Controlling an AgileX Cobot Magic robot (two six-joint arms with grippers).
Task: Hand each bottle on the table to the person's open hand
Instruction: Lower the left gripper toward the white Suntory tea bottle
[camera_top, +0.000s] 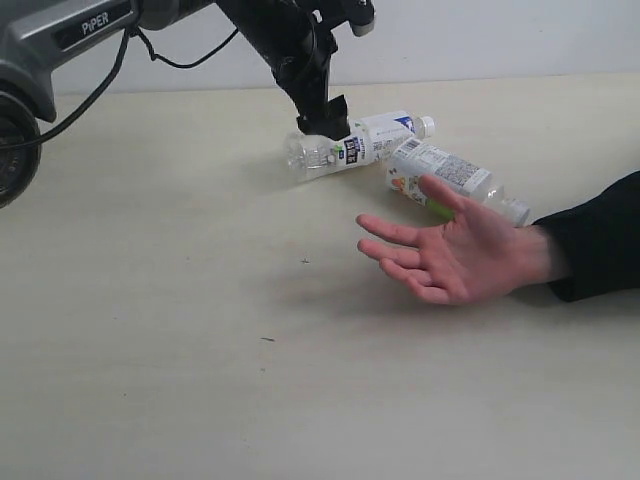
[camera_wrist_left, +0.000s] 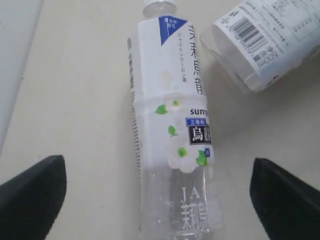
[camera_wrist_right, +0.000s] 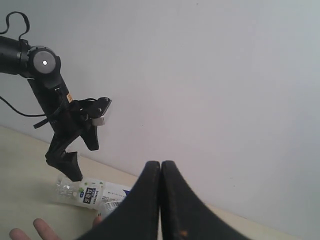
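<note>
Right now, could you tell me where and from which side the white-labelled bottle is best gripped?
Across its clear lower body, from straight above: the white-labelled bottle lies on its side, the open left gripper straddles it there, and the second bottle crowds its cap end.

The left arm wears a grey shell with a black strip lettered "PiPER" in white (small i), and a thin black cable runs alongside. The left gripper is matte black; the right gripper has smooth black tapered fingers.
</note>
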